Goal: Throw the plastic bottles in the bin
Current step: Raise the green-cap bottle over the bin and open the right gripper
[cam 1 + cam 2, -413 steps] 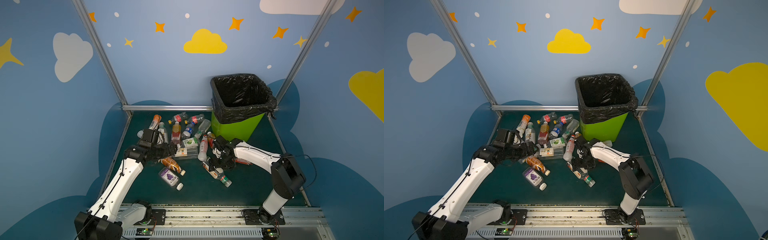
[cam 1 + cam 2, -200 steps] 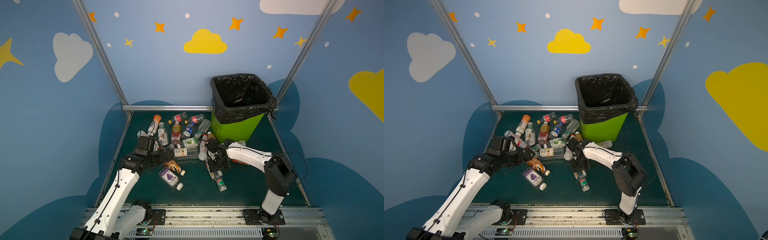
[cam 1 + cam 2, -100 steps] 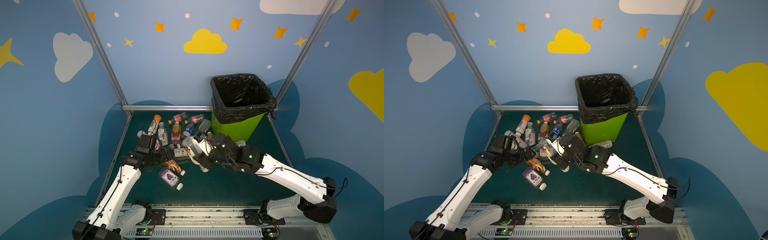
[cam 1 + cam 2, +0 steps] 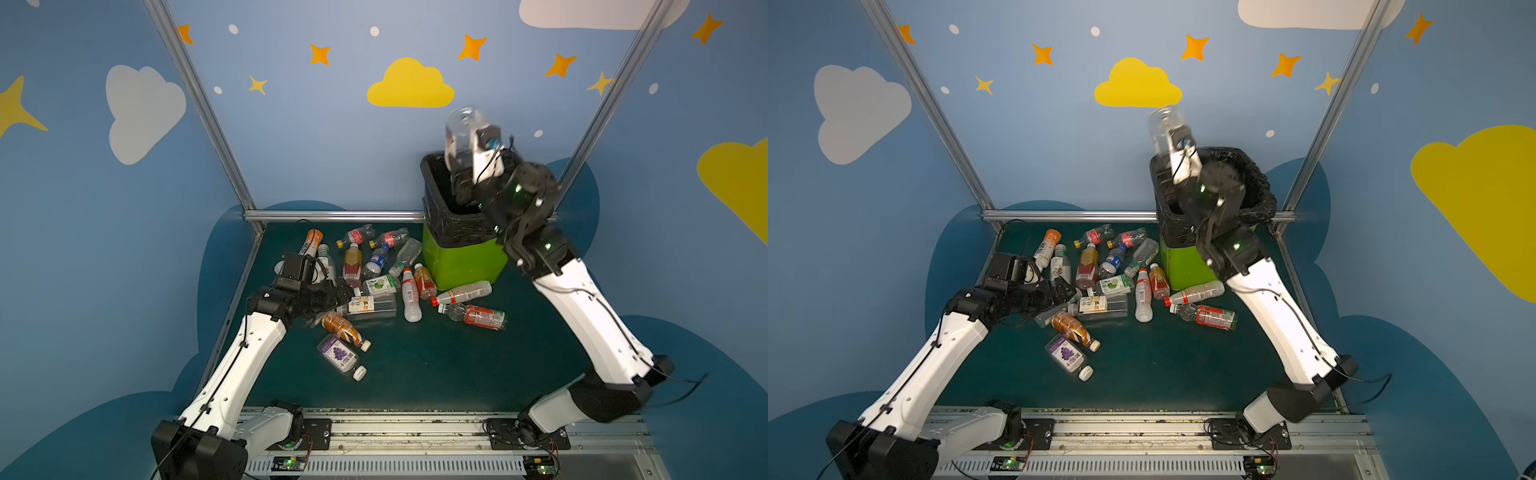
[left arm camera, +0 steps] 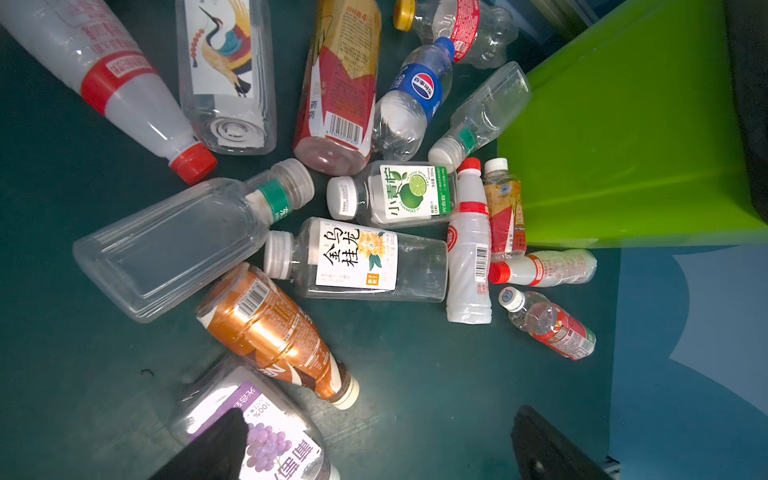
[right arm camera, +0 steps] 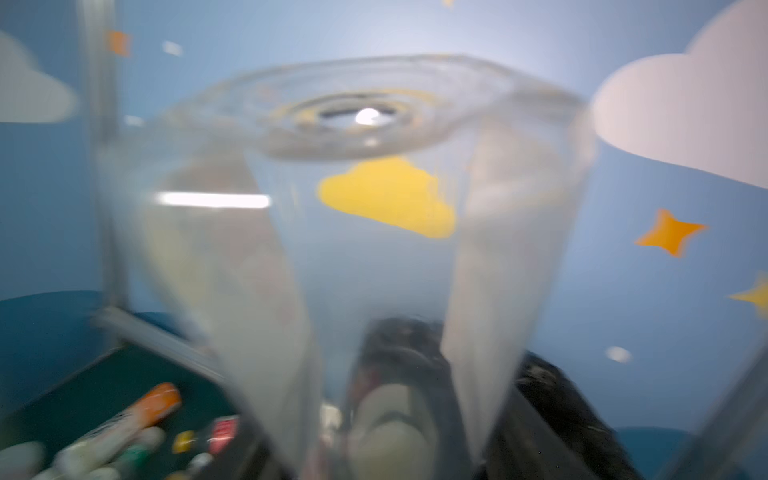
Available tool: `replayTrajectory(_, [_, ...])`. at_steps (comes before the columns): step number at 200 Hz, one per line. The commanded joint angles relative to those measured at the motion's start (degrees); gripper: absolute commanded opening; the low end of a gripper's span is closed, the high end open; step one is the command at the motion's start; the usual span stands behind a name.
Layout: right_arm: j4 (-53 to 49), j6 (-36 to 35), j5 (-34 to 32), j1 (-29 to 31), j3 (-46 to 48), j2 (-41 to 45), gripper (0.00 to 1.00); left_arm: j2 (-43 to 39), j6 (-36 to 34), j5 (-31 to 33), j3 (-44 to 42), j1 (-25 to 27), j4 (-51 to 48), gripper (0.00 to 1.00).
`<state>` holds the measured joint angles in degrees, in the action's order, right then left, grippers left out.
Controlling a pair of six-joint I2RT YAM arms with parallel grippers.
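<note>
Plastic bottles [image 4: 368, 305], well over a dozen, lie scattered on the green mat ahead of the left claw [image 5: 378, 449]. Its fingers are spread wide and empty, with a grape-juice bottle [image 5: 266, 440] near one fingertip. The right claw [image 4: 463, 178] hangs over the lime-green bin [image 4: 465, 266] with a clear labelled bottle [image 4: 459, 133] at its tip, base upward. The jaws grip it. Judging by the heap, most of the job remains.
</note>
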<state>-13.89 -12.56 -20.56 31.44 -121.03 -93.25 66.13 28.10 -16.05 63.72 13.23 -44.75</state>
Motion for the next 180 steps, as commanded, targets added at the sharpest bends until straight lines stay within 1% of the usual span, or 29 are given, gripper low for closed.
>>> replayTrajectory(1, [-18.9,10.1,2.9,-4.0,-8.7,-2.4,0.89,0.4,-0.4,-0.4,1.8,1.3,-0.3,1.0])
replayTrajectory(9, [-20.3,11.8,4.2,-4.6,-8.1,-0.4,0.91,0.1,-0.3,-0.2,1.7,1.9,-0.6,1.0])
replayTrajectory(26, [-22.7,15.1,6.1,-5.8,-5.4,4.7,0.91,-0.6,0.1,0.6,1.4,3.0,-1.3,1.0])
replayTrajectory(43, [-26.5,16.8,7.5,-7.4,-3.3,8.8,0.91,-0.9,0.8,1.3,0.9,5.0,-1.6,0.99])
replayTrajectory(58, [-30.0,17.9,7.2,-8.3,-0.8,12.1,0.91,0.0,1.5,2.8,0.7,7.7,-1.7,0.94])
replayTrajectory(75, [-34.6,19.7,6.4,-8.9,3.7,16.1,0.91,2.5,2.6,3.5,0.8,10.4,-1.6,0.85])
replayTrajectory(79, [-35.9,20.4,6.0,-9.0,4.8,17.1,0.91,3.1,3.1,3.5,1.1,11.0,-1.6,0.83])
replayTrajectory(83, [-37.4,21.1,5.6,-9.1,6.1,18.1,0.9,3.8,3.7,5.3,1.3,11.7,-1.6,0.82])
replayTrajectory(98, [-42.5,23.2,5.6,-9.3,12.0,22.2,0.89,6.7,5.4,6.1,2.7,14.0,-1.1,0.79])
replayTrajectory(125, [-47.4,28.0,12.4,-9.1,26.0,30.9,0.88,12.2,7.0,8.0,6.3,18.6,1.4,0.78])
replayTrajectory(142, [-49.6,32.0,16.6,-9.0,33.9,35.1,0.88,16.7,7.5,7.6,8.8,20.4,3.7,0.78])
replayTrajectory(159, [-49.8,35.6,20.6,-8.7,41.2,38.2,0.85,22.1,7.6,6.7,12.1,21.5,5.0,0.76])
replayTrajectory(180, [-49.9,39.0,23.2,-7.9,47.5,39.4,0.82,29.5,5.7,6.8,18.3,21.9,2.5,0.72])
